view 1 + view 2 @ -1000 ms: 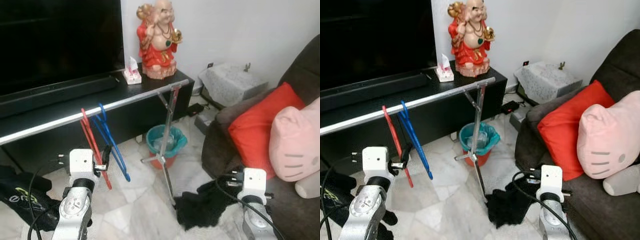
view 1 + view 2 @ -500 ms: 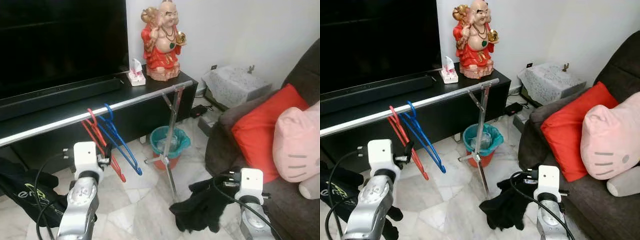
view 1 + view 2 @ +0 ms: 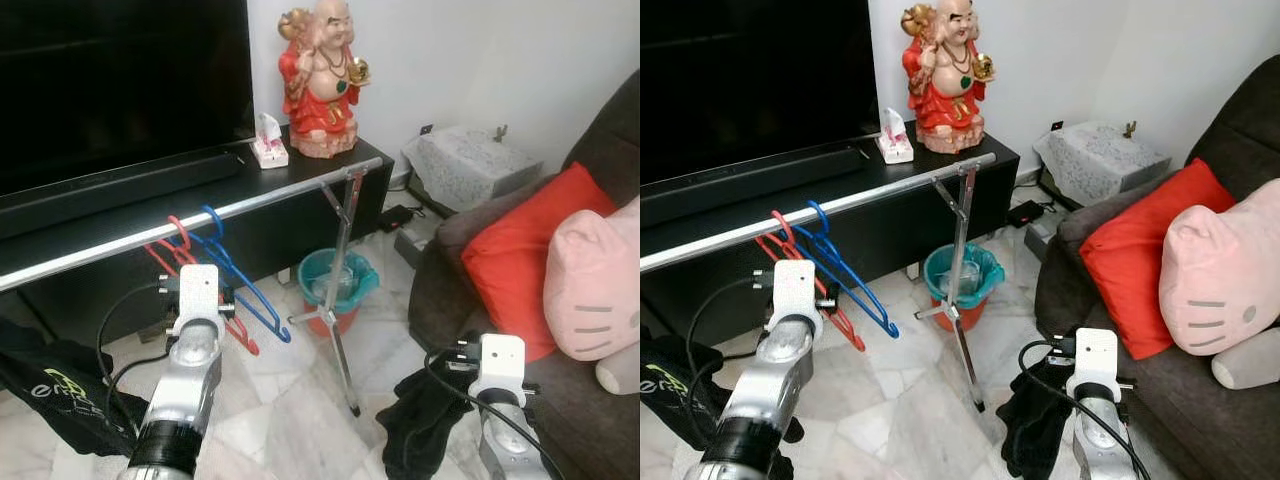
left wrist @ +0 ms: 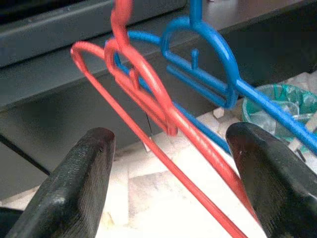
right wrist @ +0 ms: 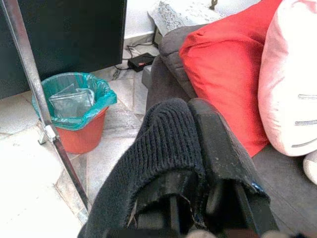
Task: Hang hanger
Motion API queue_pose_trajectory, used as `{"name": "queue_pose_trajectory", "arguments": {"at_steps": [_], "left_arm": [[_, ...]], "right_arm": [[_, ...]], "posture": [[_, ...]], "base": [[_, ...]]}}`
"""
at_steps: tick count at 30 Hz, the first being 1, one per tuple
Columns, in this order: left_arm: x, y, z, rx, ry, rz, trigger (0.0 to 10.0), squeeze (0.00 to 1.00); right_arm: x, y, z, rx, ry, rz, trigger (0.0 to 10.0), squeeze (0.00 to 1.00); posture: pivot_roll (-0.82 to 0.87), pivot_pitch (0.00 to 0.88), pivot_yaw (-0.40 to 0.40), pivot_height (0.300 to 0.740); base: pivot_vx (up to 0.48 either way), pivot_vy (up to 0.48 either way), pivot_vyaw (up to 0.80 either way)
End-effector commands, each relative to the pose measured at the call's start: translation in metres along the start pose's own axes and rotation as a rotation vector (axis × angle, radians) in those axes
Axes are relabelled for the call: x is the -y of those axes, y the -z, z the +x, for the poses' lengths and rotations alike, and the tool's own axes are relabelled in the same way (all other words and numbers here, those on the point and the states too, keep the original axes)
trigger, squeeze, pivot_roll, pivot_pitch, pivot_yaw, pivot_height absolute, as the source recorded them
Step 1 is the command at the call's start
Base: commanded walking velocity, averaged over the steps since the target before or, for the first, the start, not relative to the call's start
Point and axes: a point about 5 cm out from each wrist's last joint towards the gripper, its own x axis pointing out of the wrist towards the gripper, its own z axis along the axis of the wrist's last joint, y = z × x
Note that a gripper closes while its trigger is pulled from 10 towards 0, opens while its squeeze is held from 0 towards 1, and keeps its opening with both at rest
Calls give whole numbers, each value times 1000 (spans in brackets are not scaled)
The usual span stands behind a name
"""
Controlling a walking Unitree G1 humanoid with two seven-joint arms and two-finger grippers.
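Observation:
A red hanger (image 3: 845, 325) and a blue hanger (image 3: 855, 290) hang side by side by their hooks on the silver rail (image 3: 270, 200) in front of the TV console. My left gripper (image 4: 171, 136) is at the red hanger and stands open. One finger (image 4: 89, 173) is on each side of the hanger's neck, and neither touches it. My right gripper (image 5: 190, 111) is low by the sofa, shut on a black knitted garment (image 3: 415, 430) that hangs down to the floor.
The rail's tripod pole (image 3: 340, 260) stands beside a teal-lined orange bin (image 3: 335, 285). On the black console (image 3: 300, 165) are a red statue (image 3: 322, 75) and a tissue box (image 3: 268, 150). A dark sofa with a red cushion (image 3: 515, 260) and a pink plush (image 3: 595, 290) is on the right. A black bag (image 3: 55, 385) lies at the left.
My left arm has reached forward and slightly down by the rail. The red hanger has swung to a flatter tilt beside the blue one. The black garment has gathered into a narrower bunch below my right gripper.

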Motion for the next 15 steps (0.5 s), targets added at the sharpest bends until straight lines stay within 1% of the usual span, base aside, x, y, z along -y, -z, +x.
{"name": "queue_pose_trajectory", "arguments": {"at_steps": [1, 4, 7, 11, 15], "left_arm": [[4, -3, 1, 1, -18, 16, 10000, 0], [6, -6, 0, 8, -17, -6, 10000, 0], [2, -8, -2, 17, -37, 25, 10000, 0], [-4, -8, -2, 3, -68, 52, 10000, 0], [-7, -7, -2, -6, -78, 56, 10000, 0]], "right_arm": [[6, -7, 4, 26, 17, 8, 10000, 0], [7, -8, 5, 26, 19, 8, 10000, 0], [5, -7, 4, 24, 15, 8, 10000, 0], [3, -7, 5, 23, 9, 10, 10000, 0], [2, -8, 6, 23, 5, 10, 10000, 0]], "posture": [[41, 0, -87, 740], [37, 0, -86, 740], [41, 0, -87, 740], [45, 0, -88, 740], [46, 0, -87, 740]], "base": [[0, 0, 0], [0, 0, 0], [0, 0, 0], [0, 0, 0], [0, 0, 0]]}}
